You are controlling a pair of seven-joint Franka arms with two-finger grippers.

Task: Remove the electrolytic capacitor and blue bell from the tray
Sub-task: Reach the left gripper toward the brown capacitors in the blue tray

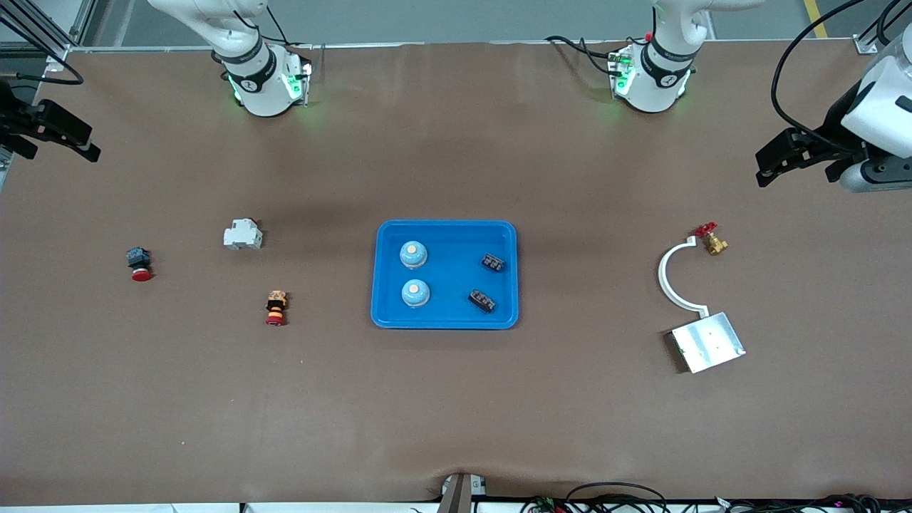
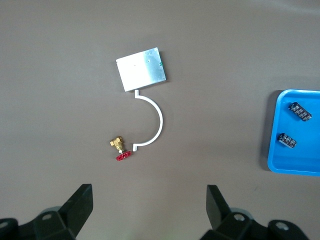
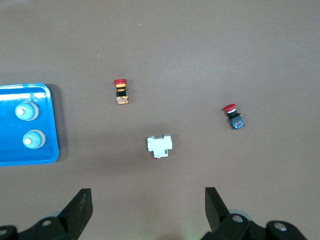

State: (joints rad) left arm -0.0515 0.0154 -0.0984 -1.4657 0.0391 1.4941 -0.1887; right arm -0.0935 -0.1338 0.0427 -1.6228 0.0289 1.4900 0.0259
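both arms just wait up high. left gripper (image 2: 147,212) hangs spread wide and empty over the left arm's end of the table, right gripper (image 3: 145,212) the same over the right arm's end. blue tray (image 1: 445,322) sits mid-table with 2 bells (image 1: 413,254) and 2 capacitors (image 1: 492,262) in it, bells toward the right arm's end.

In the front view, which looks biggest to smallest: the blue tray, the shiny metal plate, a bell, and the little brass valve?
1. blue tray
2. metal plate
3. bell; the two bells look alike
4. brass valve

All lie flat on the table, so nearness hardly matters.
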